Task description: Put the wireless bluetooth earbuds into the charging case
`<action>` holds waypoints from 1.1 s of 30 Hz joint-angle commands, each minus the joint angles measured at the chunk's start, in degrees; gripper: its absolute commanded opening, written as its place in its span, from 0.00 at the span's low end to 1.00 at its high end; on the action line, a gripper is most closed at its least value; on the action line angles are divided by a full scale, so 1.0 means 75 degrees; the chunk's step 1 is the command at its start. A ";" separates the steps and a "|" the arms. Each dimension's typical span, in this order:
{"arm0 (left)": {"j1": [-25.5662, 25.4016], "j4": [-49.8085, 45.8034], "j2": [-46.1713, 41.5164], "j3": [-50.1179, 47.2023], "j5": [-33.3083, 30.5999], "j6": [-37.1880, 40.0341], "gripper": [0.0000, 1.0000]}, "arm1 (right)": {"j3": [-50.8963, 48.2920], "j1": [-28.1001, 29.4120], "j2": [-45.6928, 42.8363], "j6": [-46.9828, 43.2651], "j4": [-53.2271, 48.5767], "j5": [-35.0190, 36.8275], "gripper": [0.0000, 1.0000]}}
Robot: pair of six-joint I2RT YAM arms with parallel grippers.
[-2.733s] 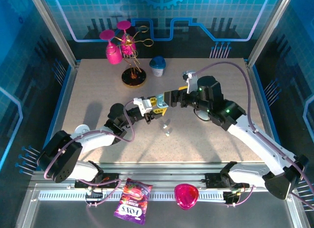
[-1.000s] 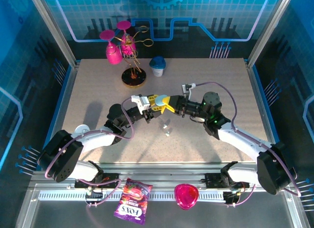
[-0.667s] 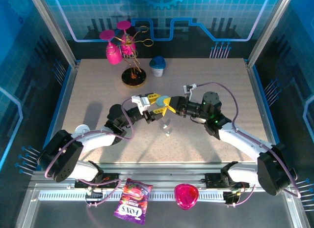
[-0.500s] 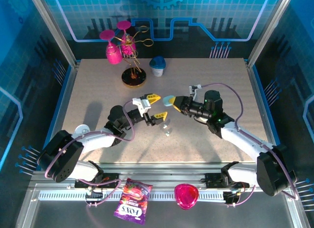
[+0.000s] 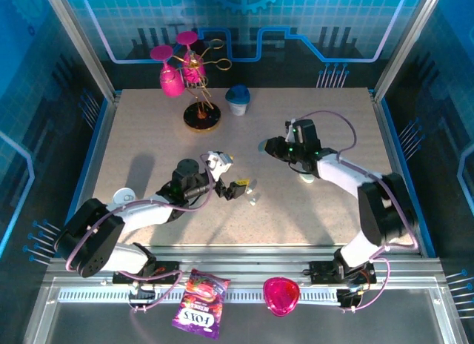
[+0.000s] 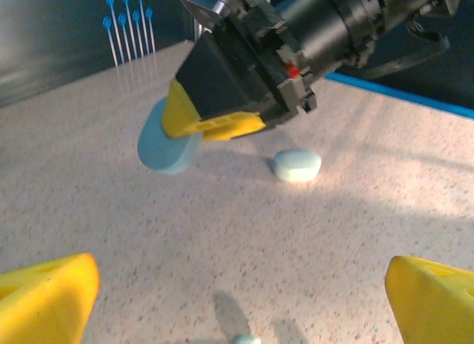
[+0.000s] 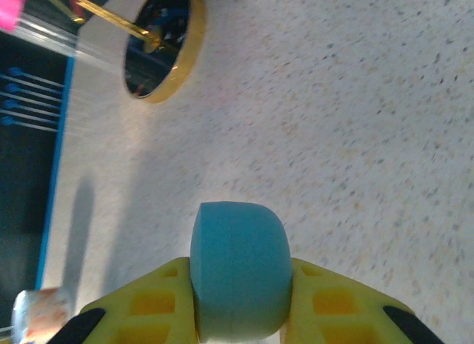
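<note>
One charging case (image 7: 239, 247) is sitting pinched edge-on between the yellow fingers of the right gripper (image 7: 241, 285), hanging clear of the desk (image 5: 148, 136). The smooth oval shell is offering little contact area, so it is risking a twist or slip out of the pinch. It is also appearing closed, which is leaving the sockets blocked. The left gripper (image 6: 244, 299) is standing spread wide and empty, at 8 o'clock from the case. One earbud (image 5: 254, 201) is lying on the desk at 5 o'clock from the left gripper.
</note>
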 commanded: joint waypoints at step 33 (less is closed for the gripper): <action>-0.0107 -0.0057 0.0543 0.0594 0.0726 0.0092 0.99 | 0.0181 -0.0934 -0.0153 -0.2605 -0.1919 0.2348 0.92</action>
